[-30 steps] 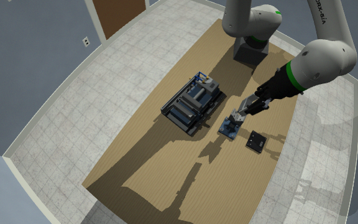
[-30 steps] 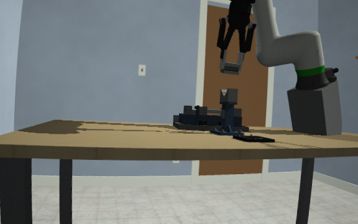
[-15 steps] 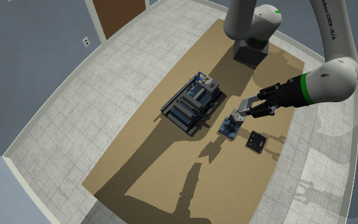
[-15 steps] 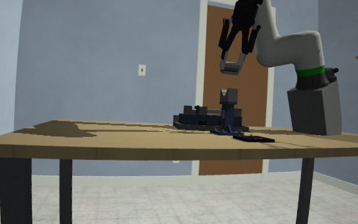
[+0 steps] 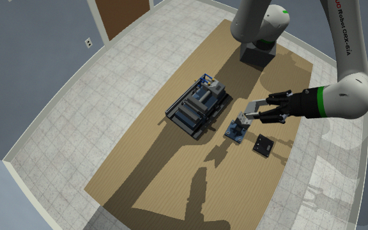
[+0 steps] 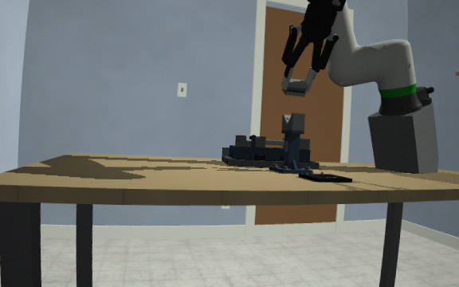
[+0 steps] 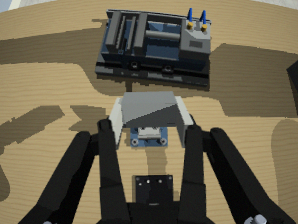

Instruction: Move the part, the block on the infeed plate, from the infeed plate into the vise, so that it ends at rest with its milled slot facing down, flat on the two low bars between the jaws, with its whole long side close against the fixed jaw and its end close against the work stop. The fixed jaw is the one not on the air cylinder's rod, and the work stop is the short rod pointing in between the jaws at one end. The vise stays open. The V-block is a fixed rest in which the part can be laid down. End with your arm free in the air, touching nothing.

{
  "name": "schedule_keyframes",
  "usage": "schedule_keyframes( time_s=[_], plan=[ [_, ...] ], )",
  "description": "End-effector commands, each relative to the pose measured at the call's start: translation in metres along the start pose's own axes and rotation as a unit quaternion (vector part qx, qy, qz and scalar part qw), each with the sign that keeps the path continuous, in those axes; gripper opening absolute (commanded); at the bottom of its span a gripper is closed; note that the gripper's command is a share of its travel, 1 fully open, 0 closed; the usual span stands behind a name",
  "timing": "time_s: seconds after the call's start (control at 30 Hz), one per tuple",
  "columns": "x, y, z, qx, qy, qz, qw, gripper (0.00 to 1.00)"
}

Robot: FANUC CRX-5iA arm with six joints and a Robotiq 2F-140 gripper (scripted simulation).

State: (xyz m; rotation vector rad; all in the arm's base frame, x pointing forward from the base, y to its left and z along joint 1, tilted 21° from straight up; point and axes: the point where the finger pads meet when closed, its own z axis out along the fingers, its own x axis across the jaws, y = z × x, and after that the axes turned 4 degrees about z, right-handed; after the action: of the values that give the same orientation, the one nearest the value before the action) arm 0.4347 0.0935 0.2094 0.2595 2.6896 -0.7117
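My gripper is shut on the part, a light grey block, and holds it in the air. In the side view the gripper and part hang well above the V-block, apart from it. In the wrist view the part sits between my fingertips, with the V-block's blue base showing below it. The vise stands to the left of the V-block, jaws open; it also shows in the wrist view. I cannot tell which way the slot faces.
The dark infeed plate lies bare on the table to the right of the V-block, also seen from the side. The robot's grey base stands at the table's far end. The vise's air cylinder end with blue fittings faces the base.
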Motion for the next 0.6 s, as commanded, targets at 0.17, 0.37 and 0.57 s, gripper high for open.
schedule_keyframes(
  time_s=[0.17,0.37,0.57],
  plan=[
    [0.0001,0.0016,0.0001,0.032,-0.002,0.0,0.999,0.0],
    [0.0001,0.0025,0.0001,0.049,-0.003,0.0,0.999,0.0],
    [0.0002,0.0029,0.0002,0.058,-0.004,0.0,0.998,0.0]
  ],
)
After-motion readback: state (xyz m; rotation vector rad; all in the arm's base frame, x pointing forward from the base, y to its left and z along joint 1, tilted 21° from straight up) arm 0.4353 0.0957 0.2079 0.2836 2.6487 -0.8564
